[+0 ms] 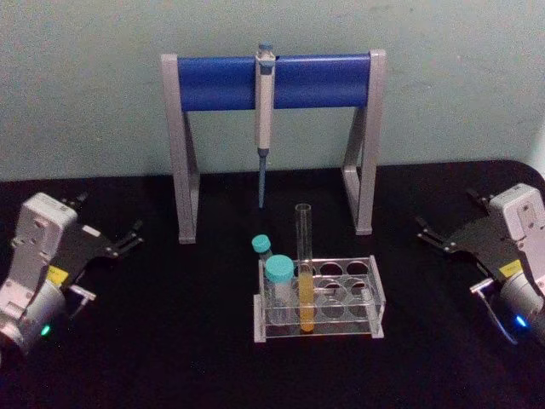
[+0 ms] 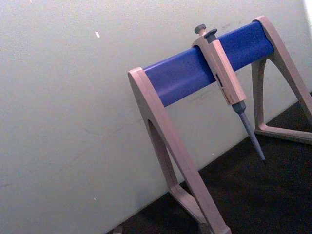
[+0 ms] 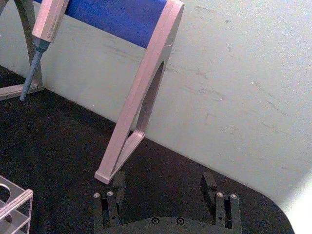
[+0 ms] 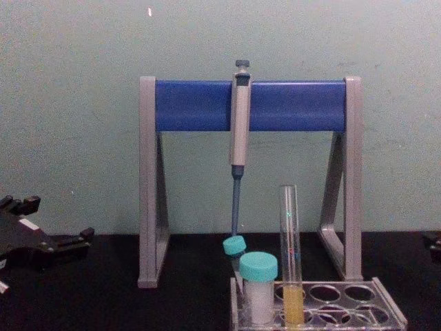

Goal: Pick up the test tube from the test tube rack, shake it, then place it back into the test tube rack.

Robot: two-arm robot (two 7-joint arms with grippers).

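Note:
The test tube [image 1: 304,273] stands upright in a front hole of the clear test tube rack [image 1: 375,296] at the table's middle, with yellow liquid in its lower part. The chest view shows the test tube [image 4: 290,255] rising well above the rack [image 4: 387,312]. My left gripper [image 1: 109,213] rests open at the table's left, far from the rack, and its dark fingers [image 4: 81,236] enter the chest view low on the left. My right gripper [image 1: 444,211] rests open at the table's right; its own camera shows the right gripper [image 3: 164,181] with nothing between the fingers and a rack corner [image 3: 14,201].
Two white vials with teal caps [image 1: 279,273] [image 1: 261,244] sit in the rack's left holes beside the tube. Behind the rack stands a grey-and-blue pipette stand [image 1: 213,83] with a pipette [image 1: 265,111] hanging from it. A pale wall closes the back.

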